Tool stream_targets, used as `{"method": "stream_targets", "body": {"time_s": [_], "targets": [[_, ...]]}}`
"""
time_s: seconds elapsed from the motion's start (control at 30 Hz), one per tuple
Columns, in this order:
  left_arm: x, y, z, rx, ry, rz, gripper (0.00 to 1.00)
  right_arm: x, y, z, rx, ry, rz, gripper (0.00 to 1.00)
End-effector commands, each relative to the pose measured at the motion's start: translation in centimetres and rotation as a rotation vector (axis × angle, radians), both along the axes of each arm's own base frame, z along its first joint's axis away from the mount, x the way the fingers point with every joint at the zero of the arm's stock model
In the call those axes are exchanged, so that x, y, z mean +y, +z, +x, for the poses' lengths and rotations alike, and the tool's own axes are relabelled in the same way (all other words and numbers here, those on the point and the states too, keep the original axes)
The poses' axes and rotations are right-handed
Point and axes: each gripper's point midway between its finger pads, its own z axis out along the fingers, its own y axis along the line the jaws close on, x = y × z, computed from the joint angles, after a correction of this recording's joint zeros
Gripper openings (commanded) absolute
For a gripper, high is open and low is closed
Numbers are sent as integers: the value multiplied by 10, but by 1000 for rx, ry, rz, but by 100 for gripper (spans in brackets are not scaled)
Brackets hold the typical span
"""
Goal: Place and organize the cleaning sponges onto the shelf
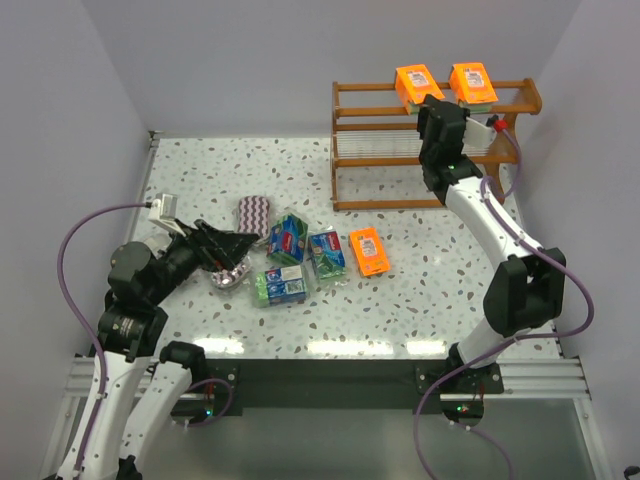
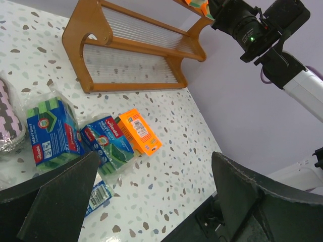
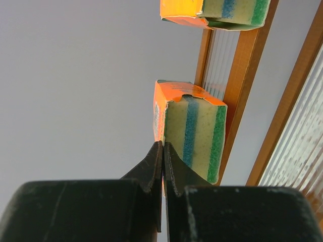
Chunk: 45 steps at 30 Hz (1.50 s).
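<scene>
The brown wooden shelf (image 1: 430,150) stands at the back right with two orange sponge packs (image 1: 418,85) (image 1: 473,82) on its top tier. My right gripper (image 1: 440,112) is shut, and in the right wrist view its tips (image 3: 164,146) meet the orange edge of the nearer pack (image 3: 192,128); I cannot tell if they pinch it. A third orange pack (image 1: 369,250) lies on the table beside blue-green packs (image 1: 289,237) (image 1: 327,252) (image 1: 282,285) and a purple-white zigzag pad (image 1: 254,213). My left gripper (image 1: 225,250) hovers open over them, holding nothing (image 2: 156,201).
Another clear bag (image 1: 232,276) lies partly under my left gripper. Walls close in behind the shelf (image 2: 131,50) and on both sides. The right arm (image 2: 262,30) reaches up across the shelf's front. The table's near edge (image 1: 320,350) runs just before the arm bases.
</scene>
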Motion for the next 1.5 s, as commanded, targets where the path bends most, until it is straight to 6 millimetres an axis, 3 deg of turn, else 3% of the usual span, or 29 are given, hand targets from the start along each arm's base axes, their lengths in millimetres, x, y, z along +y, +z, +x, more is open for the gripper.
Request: {"method": "stream_targets", "body": {"time_s": [0.0, 0.73, 0.77, 0.8, 0.9, 1.07, 1.33, 1.4, 1.43, 1.47], "targets": [[1, 15, -5, -38, 0, 1, 100, -7, 7, -3, -34, -48, 30, 0], [2, 25, -8, -38, 0, 4, 100, -18, -1, -6, -38, -110, 58, 2], [2, 25, -8, -39, -1, 3, 100, -17, -2, -6, -40, -106, 60, 6], [2, 24, -8, -37, 0, 3, 100, -18, -1, -6, -45, -105, 59, 17], [2, 25, -8, -38, 0, 1, 100, -14, 1, -6, -62, -85, 65, 30], [2, 25, -9, -44, 0, 0, 100, -12, 10, -11, -88, -62, 56, 42], [1, 24, -10, -45, -4, -6, 100, -12, 33, -29, -139, -28, 39, 70], [1, 23, -10, -46, -6, -5, 100, -12, 42, -38, -147, -13, 28, 75], [2, 25, -11, -50, -4, -6, 100, -12, 37, -42, -128, -8, 4, 76], [2, 24, -11, -49, -4, -5, 100, -11, 47, -53, -140, 17, -1, 77]]}}
